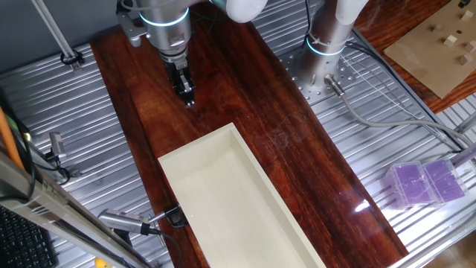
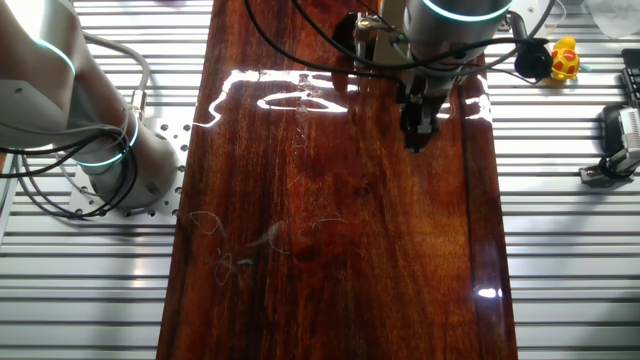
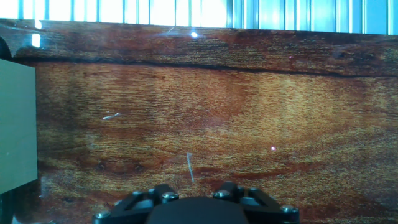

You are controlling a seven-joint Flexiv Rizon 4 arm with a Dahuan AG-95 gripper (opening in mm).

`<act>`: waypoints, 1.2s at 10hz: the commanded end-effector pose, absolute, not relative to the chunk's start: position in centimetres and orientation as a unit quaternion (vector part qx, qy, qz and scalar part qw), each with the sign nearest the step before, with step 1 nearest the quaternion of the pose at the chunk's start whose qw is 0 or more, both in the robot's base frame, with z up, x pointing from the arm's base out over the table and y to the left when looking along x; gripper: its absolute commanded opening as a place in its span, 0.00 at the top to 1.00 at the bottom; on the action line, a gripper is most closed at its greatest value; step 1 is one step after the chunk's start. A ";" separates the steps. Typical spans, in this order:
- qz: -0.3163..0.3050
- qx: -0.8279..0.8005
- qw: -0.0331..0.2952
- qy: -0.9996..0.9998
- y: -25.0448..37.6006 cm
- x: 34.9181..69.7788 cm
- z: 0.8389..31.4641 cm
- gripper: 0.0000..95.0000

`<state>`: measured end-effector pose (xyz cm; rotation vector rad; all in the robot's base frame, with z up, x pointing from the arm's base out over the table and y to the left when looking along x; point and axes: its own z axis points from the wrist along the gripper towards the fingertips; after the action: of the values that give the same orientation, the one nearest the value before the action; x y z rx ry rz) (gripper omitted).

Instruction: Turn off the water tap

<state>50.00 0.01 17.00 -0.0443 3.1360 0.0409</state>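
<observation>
A small silver camera (image 1: pixel 125 222) lies at the table's near left edge, held by a black C-clamp (image 1: pixel 175 217) beside the corner of a long cream basin (image 1: pixel 195 158). It does not show in the other two views. My gripper (image 1: pixel 187 97) hangs fingers-down over the dark wooden board at the far end, well away from the camera. Its fingers are about half open and hold nothing. It also shows in the other fixed view (image 2: pixel 415 137). The hand view shows only the gripper's black base, bare wood, the ribbed metal table along the top, and the basin's edge (image 3: pixel 15 124) at the left.
A second arm's base (image 1: pixel 327 37) stands on the ribbed metal table at the far right. A purple box (image 1: pixel 424 182) lies at the right. A yellow toy (image 2: pixel 565 60) and black gear (image 2: pixel 615 150) sit off the board. Cables run along the left.
</observation>
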 end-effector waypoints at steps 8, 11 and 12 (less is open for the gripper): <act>0.012 -0.014 0.002 1.000 0.0 50.0 17.0 1.00; 0.012 -0.017 0.000 1.000 0.0 50.0 17.0 1.00; 0.011 -0.019 0.000 1.000 0.0 50.0 17.0 1.00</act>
<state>50.03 0.01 16.98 -0.0609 3.1412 0.0362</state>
